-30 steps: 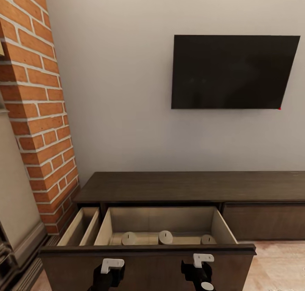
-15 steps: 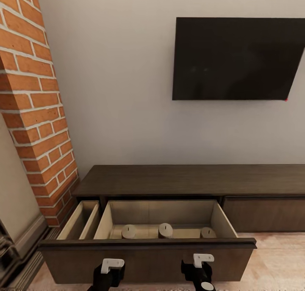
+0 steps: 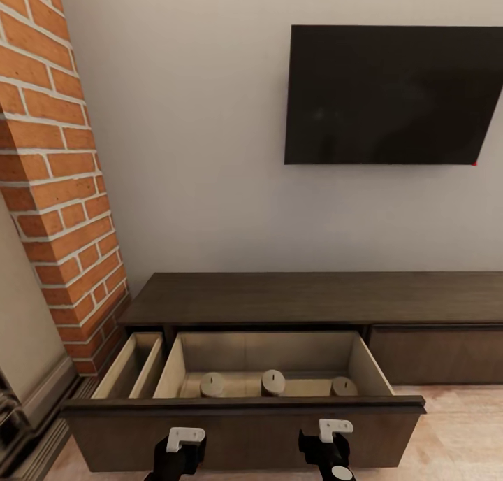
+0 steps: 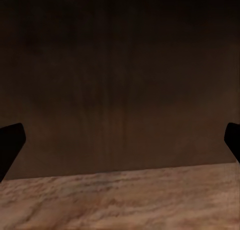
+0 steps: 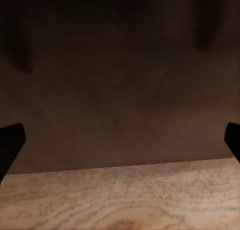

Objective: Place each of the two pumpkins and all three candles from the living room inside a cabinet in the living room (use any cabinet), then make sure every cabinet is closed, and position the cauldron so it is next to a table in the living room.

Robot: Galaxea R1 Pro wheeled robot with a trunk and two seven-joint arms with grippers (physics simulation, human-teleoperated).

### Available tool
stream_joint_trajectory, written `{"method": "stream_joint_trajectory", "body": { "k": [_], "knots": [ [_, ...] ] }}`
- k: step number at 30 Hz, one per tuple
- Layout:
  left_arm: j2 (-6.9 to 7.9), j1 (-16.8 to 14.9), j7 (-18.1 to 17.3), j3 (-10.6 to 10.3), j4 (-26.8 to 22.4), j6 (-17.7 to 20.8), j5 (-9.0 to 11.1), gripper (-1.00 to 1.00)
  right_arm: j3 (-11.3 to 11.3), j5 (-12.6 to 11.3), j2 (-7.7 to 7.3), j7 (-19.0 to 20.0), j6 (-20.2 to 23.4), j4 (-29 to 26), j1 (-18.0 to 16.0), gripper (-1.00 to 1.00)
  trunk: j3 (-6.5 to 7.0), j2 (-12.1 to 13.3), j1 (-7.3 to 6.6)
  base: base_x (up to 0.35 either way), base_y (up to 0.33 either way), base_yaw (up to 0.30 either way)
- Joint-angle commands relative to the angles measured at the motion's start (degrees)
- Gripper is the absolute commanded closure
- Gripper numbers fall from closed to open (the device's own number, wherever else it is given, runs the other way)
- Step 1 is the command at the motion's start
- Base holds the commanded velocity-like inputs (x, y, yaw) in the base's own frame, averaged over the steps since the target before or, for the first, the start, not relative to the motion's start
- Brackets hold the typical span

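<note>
Three candles in open cabinet

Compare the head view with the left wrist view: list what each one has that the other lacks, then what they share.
Head view alone: the black TV on the white wall, the brick column, the cabinet's top, and the open drawer's pale inside with three candles, one on the left, one in the middle, one on the right.
Left wrist view alone: the left gripper seen along its dark fingertips, spread wide with nothing between them.
Shared: the dark-brown drawer front and the light wood floor below it.
</note>
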Motion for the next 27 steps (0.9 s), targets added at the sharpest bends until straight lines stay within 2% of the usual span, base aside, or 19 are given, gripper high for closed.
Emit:
{"method": "stream_joint_trajectory", "body": {
  "k": [1,27],
  "knots": [
    [0.05,-0.05,0.49,-0.48,0.04,-0.25,0.38,-1.0,0.49,-0.61,-0.02,-0.27,-0.32,0.01,-0.06,-1.0,-0.06,-0.02,0.0,0.069,0.0,0.0],
    [0.05,-0.05,0.49,-0.55,0.11,-0.24,0.35,-1.0,0.49,-0.61,-0.02,-0.27,-0.32,0.02,-0.06,-1.0,-0.06,-0.02,0.0,0.057,0.0,0.0]
  ]
}}
